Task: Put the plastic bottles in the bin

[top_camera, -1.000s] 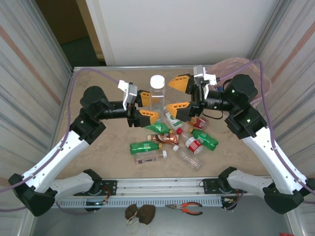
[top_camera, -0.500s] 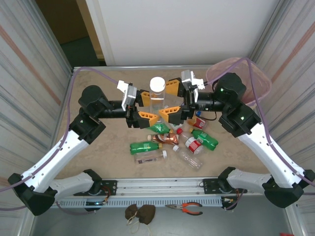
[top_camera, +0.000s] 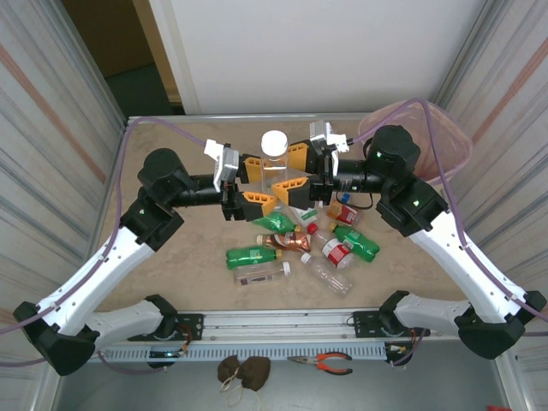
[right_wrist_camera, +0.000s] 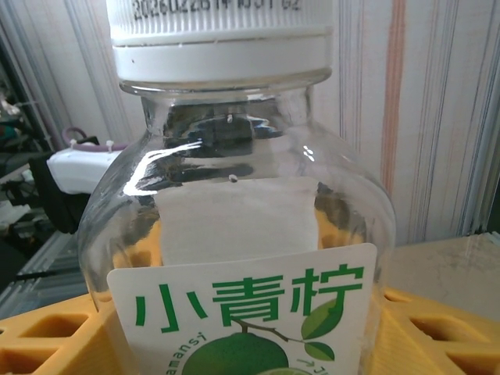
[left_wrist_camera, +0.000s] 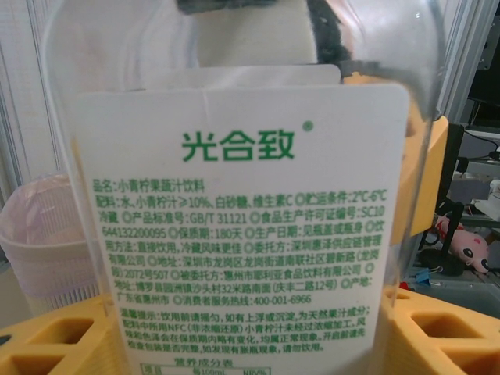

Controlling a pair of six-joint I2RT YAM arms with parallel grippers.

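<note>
Clear bottle (top_camera: 274, 145) upright btwn claws — L gripper (top_camera: 264, 184) & R gripper (top_camera: 289, 173) both pinching it.

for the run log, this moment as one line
clear bottle: upright | left gripper: shut on it | right gripper: shut on it | bin: far right

Bottle pile (top_camera: 289, 242) blocks centre; table (top_camera: 184, 141) far-left open.

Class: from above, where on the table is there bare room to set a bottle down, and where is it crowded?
Free: the far strip of table between the back wall and the held bottle; the near-left patch between the left arm and the green bottle. Crowded: the bottle pile centre-right.
</note>
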